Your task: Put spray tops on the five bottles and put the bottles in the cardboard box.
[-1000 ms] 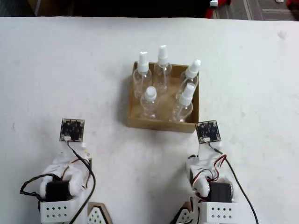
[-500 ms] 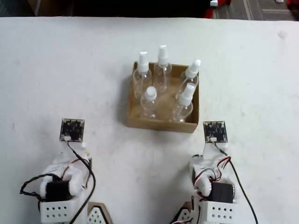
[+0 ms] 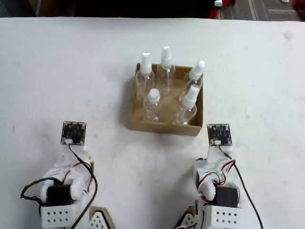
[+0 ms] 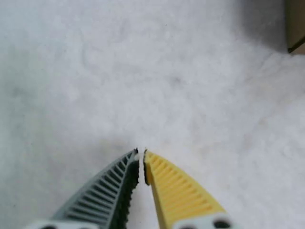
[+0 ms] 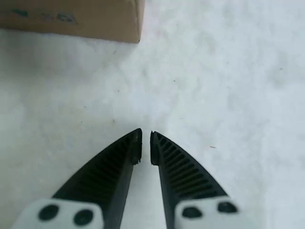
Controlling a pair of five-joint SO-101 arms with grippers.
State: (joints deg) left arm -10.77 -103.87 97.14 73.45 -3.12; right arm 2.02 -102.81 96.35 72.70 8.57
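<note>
Cardboard box [image 3: 164, 127], brown, shallow, open-topped, sits mid-worktop on the white, faintly mottled worktop [image 3: 71, 62], ahead of both arms and nearer the right one. Inside it stand five clear plastic bottles [image 3: 165, 76], four capped with white spray tops [image 3: 166, 53], the near left one with a plain white cap: three in a row along the far wall, two nearer the front wall. The pair on the right side lean a little; the others stand about upright. Left arm [image 3: 64, 191], white with black cabling, lies at the near edge, well apart from the box. Right arm [image 3: 215, 191] lies at the near edge too, its small square wrist board just beside the box's near right corner. Left hand [image 4: 140, 152], one ribbed grey finger and one ribbed yellow finger, is closed tip to tip on nothing, above bare worktop, with a box corner [image 4: 295, 24] far off. Right hand [image 5: 146, 135], two ribbed black fingers, is closed with only a slit between the tips, gripping nothing, near the box wall [image 5: 71, 19] but apart from it.
</note>
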